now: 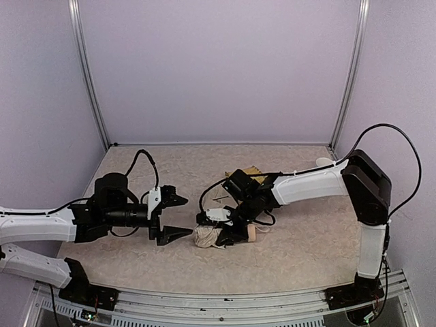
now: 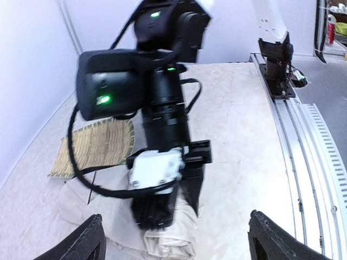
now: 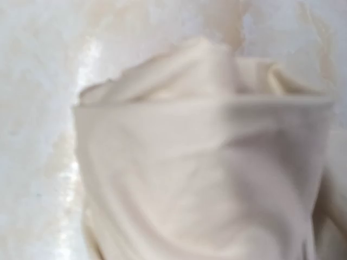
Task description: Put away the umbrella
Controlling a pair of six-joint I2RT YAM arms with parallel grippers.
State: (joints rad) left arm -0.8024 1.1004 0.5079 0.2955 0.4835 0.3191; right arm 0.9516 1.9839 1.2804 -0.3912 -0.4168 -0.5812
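Umbrella is just a crumpled cream bundle on the desk, on my side of the straw mat. The right end effector is clenched into the cloth. The left end effector hangs released, farther from the mat. I reckon tidying and stowing it are all still left.

Plain lilac walls box in a beige marbled table, silver posts up the back corners, all lit soft and even.
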